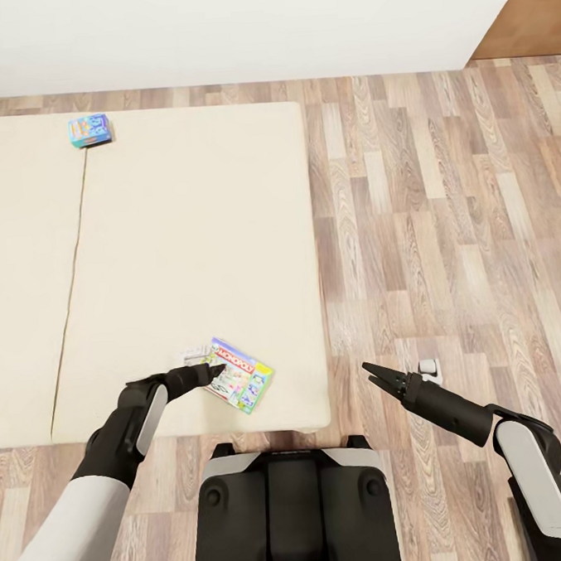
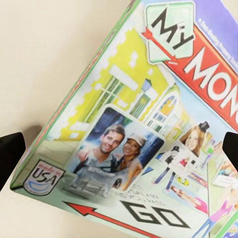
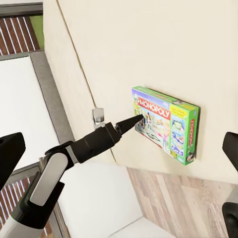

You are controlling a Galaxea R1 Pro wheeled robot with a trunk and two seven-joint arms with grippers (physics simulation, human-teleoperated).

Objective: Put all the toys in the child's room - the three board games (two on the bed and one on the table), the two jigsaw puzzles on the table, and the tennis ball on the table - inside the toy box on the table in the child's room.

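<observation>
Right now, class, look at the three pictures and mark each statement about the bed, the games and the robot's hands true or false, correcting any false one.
1. Two game boxes lie on the bed. True: the Monopoly box near the front edge, the light-blue box far back.
2. The left hand is at the Monopoly box. True.
3. The right hand holds the light-blue box. False: it hangs open over the wood floor, holding nothing.
4. The Monopoly box stands on its edge. False: it lies flat, lid upward.
5. The light-blue box lies on the floor. False: it lies on the bed, near the wall.
</observation>
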